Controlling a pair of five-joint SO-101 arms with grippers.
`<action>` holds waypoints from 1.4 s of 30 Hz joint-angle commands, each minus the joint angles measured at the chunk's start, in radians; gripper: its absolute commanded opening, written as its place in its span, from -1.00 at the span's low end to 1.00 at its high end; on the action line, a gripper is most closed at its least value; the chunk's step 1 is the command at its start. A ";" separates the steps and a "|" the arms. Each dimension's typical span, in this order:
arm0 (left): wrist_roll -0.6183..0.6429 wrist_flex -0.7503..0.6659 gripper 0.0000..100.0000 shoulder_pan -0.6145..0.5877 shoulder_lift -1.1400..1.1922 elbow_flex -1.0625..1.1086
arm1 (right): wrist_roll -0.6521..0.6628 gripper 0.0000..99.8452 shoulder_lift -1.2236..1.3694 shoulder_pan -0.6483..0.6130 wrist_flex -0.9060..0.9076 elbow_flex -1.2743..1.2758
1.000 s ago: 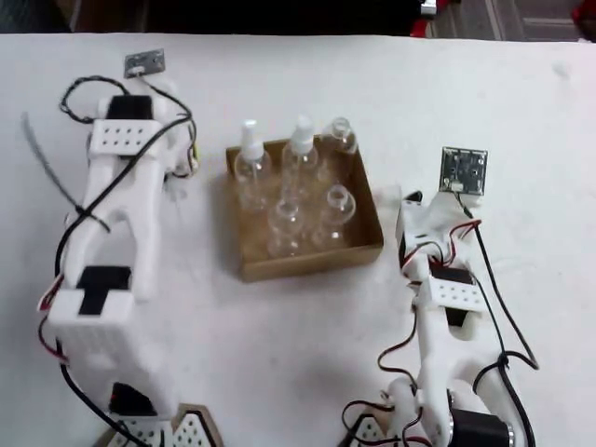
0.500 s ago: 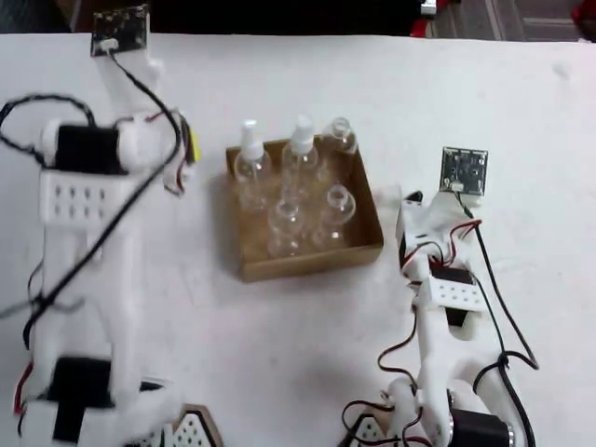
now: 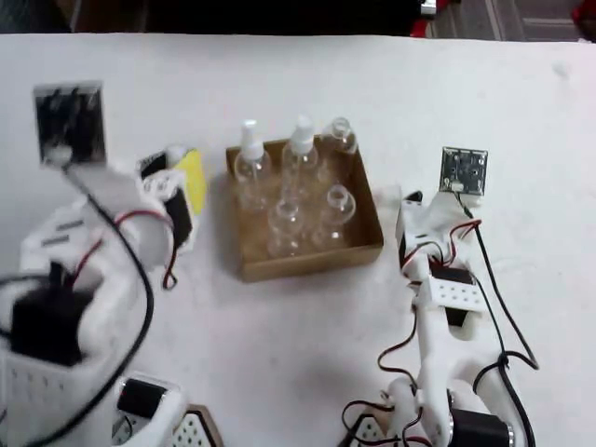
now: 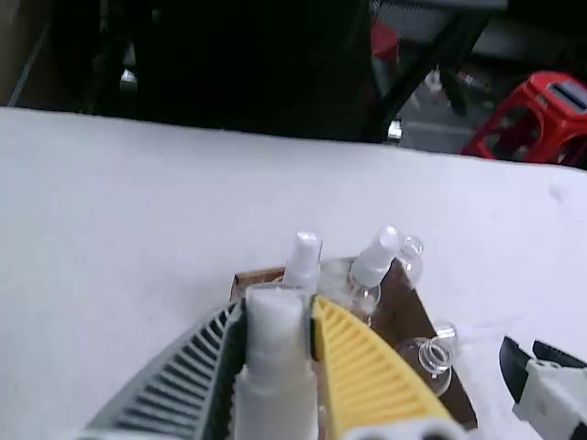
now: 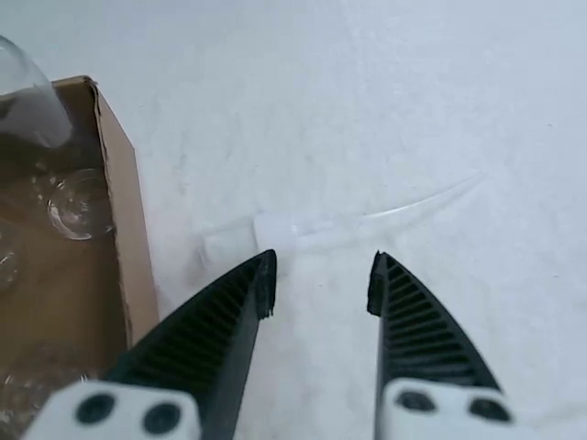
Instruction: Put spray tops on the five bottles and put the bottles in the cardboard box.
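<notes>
Left wrist view: a white spray top (image 4: 273, 367) is clamped between the ribbed grey and yellow jaws of the left gripper (image 4: 278, 313), near the cardboard box (image 3: 307, 263). The right gripper (image 5: 316, 275) is held with its black ribbed jaws apart over the white table (image 5: 440, 110), just beside the box wall. Five clear round bottles (image 3: 284, 223) are stood in the brown box, two capped in white; a dark room (image 4: 229, 64) is seen beyond

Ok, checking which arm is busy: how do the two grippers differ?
The left gripper is shut on a spray top; the right gripper is open and empty. The left one is grey and yellow, the right one black. Both sit beside the cardboard box.
</notes>
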 commanded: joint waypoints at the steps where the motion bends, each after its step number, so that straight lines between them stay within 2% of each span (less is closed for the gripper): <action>1: 0.006 -0.250 -0.96 0.013 -0.216 0.209 | 0.014 -0.71 -0.001 -0.010 -0.013 -0.009; 7: 0.008 -0.416 -0.96 0.042 -0.349 0.304 | 0.014 -0.71 -0.001 -0.012 -0.013 -0.009; 10: 0.020 -0.428 -0.96 0.122 -0.372 0.307 | 0.014 -0.71 -0.001 -0.012 -0.013 -0.009; 13: 0.044 -0.499 -0.96 0.216 -0.361 0.318 | 0.014 -0.71 -0.001 -0.012 -0.013 -0.009; 19: 0.038 -0.881 -0.96 0.262 -0.219 0.454 | 0.014 -0.71 -0.001 -0.010 -0.013 -0.009; 23: -0.083 -1.037 -0.96 0.271 -0.136 0.488 | 0.014 -0.71 -0.001 -0.008 -0.013 -0.009; 31: -0.201 -1.068 -0.96 0.344 -0.059 0.485 | 0.014 -0.71 -0.001 -0.012 -0.019 -0.009; 42: -0.207 -1.071 -0.96 0.338 0.101 0.374 | 0.014 -0.71 -0.001 -0.012 -0.019 -0.009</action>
